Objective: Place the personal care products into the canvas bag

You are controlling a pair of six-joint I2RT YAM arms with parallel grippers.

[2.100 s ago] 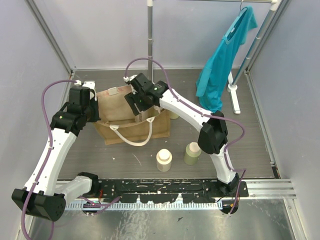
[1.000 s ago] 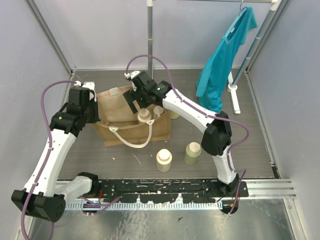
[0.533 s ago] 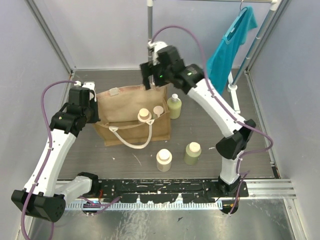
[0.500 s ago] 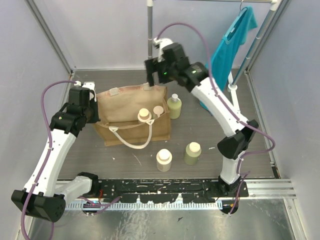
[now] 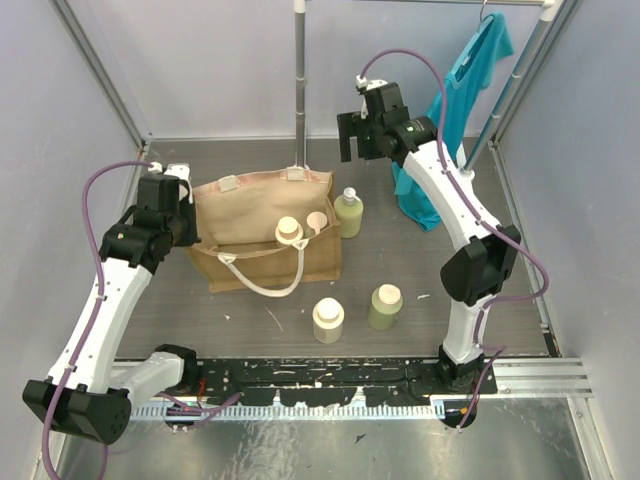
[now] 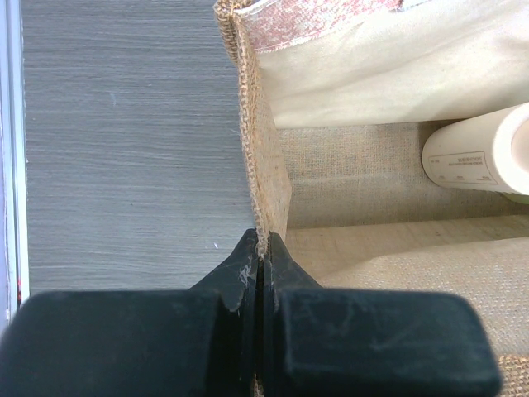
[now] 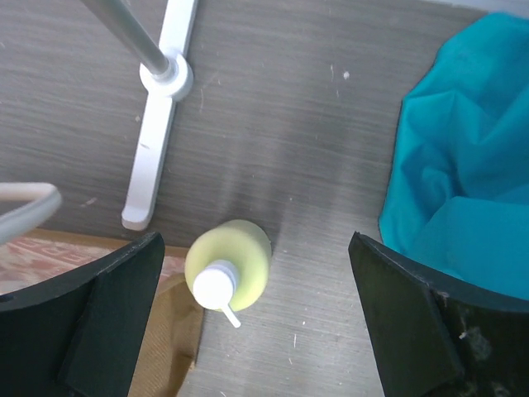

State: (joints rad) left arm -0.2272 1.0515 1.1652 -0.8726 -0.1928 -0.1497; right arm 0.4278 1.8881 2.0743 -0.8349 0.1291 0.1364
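The left fingers (image 6: 235, 277) pinch the canvas bag (image 5: 262, 262) by its left rim at mid-frame, with two bottles (image 5: 288, 232) standing inside. The right fingers (image 7: 116, 306) spread wide above the pump bottle (image 7: 228, 265), which stands on the table just right of the bag.

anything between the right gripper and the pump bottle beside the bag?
Nothing. In the top view only bare table separates the open right gripper from the pump bottle. The right wrist view shows the bottle unobstructed.
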